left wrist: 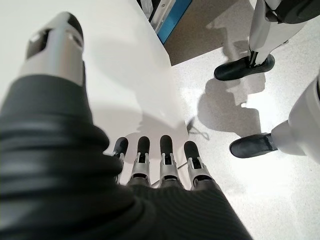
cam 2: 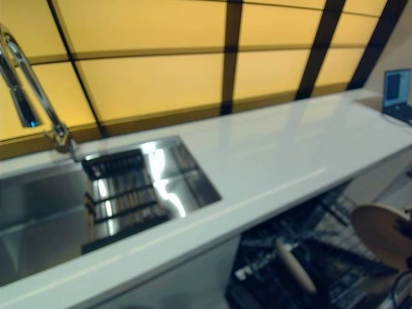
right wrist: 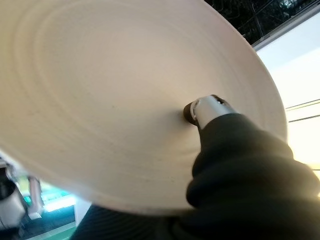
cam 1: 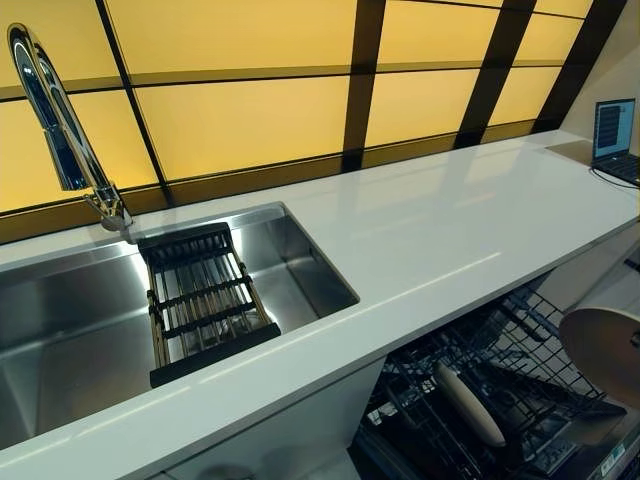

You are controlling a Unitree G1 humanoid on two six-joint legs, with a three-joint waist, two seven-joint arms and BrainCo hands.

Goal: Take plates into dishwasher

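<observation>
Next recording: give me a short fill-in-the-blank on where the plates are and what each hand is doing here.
1. The right hand holds a ____, its thumb pressed on it.
2. One plate already stands in the dishwasher's ____ rack.
3. A dark drying rack sits inside the ____.
4. The left hand holds ____, fingers straight.

Missing words: plate; wire; sink; nothing

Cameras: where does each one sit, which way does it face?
Left eye: head, down at sink, countertop, dishwasher rack; right fingers just in view.
Right eye: same scene, beside it.
Left wrist: along the open left hand toward the floor.
Right wrist: right hand pinching a plate.
Eyes share this plate.
</observation>
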